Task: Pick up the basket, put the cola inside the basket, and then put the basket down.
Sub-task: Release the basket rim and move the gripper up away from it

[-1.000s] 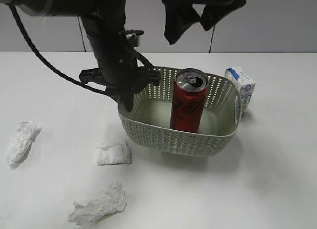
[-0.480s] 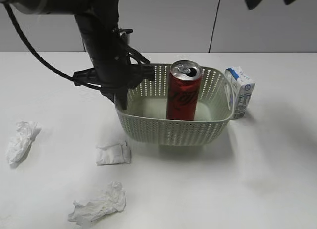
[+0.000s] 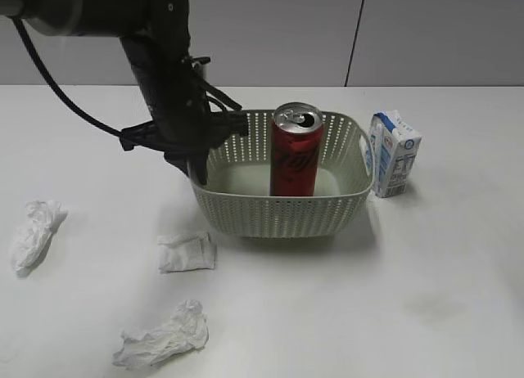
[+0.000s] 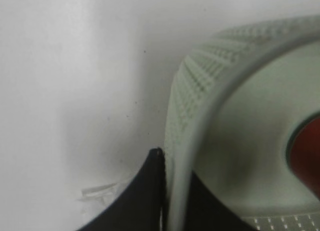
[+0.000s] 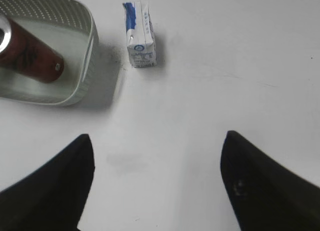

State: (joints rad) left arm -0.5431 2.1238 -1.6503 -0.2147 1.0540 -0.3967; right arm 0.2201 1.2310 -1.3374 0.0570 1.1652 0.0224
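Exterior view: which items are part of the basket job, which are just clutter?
In the job:
- basket, left gripper clamped on its rim
- cola, upright inside the basket
- right gripper, open, empty, above bare table

Lying about:
- milk carton, right of the basket
- three crumpled tissues

No readable text: black script on cola (image 3: 295,157) and milk carton (image 3: 395,153) print illegible

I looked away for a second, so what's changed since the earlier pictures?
The basket, gripped at its left rim by the left hand, levelled out and shifted left, the cola upright inside. The right hand rose out of the exterior view. Milk carton and tissues stayed put.
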